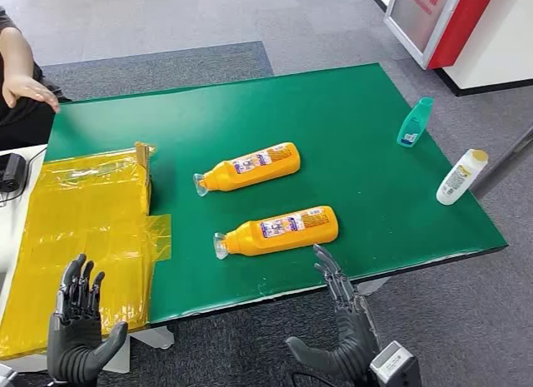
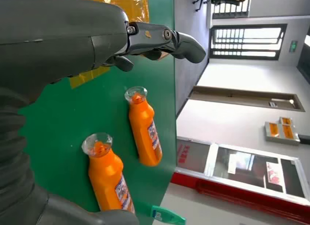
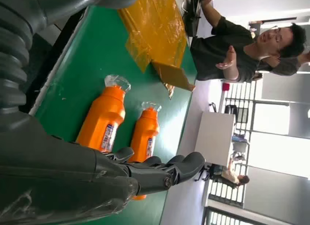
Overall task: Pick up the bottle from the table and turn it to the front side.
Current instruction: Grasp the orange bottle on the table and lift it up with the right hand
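Right hand and left hand: both spread, empty, the right one just off the near orange bottle. Your risk: fingers nudge its rounded side, rolling it across the worktop.

Two glossy orange plastic bottles, the near bottle and the far bottle, lie on a matt green mat, each with a clear, shiny cap and a printed paper-like label. At the mat's 9 o'clock, crinkled yellow film glints with reflections. Toward 2 o'clock lie a translucent teal plastic bottle and a smooth white one. Matt dark-grey hands, left hand and right hand, look like moulded plastic. The carpet is rough grey pile.
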You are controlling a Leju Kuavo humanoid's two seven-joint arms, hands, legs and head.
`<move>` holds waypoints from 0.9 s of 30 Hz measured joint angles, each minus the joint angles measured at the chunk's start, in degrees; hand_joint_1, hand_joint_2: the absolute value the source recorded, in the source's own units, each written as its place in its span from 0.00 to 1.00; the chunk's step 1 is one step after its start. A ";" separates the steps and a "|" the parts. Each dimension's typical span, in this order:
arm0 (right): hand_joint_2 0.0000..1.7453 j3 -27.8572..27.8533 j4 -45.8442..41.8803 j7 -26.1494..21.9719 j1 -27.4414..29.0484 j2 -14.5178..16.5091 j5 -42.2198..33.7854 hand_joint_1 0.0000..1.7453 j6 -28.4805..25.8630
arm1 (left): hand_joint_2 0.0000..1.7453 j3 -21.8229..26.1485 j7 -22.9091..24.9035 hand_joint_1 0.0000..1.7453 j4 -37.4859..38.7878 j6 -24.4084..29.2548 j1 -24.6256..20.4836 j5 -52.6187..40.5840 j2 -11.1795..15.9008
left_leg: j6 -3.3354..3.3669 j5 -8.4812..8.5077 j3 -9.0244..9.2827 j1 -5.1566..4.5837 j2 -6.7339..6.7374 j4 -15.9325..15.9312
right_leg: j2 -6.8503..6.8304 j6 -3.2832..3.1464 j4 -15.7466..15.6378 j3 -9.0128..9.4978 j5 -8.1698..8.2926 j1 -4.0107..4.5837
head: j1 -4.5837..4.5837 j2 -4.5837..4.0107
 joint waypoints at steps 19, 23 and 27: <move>1.00 -0.70 -0.01 2.96 -0.70 1.32 3.49 0.00 -2.46 | 1.00 -0.01 -2.54 0.00 1.40 -0.87 0.18 0.79 0.03 | 0.00 0.00 0.00 0.00 0.00 0.00 | 0.00 0.00 0.00 0.03 0.00 0.00 | 0.00 0.00; 1.00 1.12 0.96 4.10 -1.83 1.00 2.85 0.00 -4.50 | 1.00 0.09 -3.45 0.00 1.51 -0.91 1.05 -0.50 -0.10 | 0.00 0.00 0.00 0.00 0.00 0.00 | 0.00 0.00 0.00 0.04 0.00 0.00 | 0.00 0.00; 1.00 2.66 2.22 4.43 -2.66 0.44 2.56 0.00 -5.49 | 1.00 0.43 -3.48 0.00 1.51 -0.95 1.85 -0.73 -0.37 | 0.00 0.00 0.00 0.00 0.00 0.00 | -0.01 0.00 0.00 0.04 -0.01 0.00 | 0.00 0.00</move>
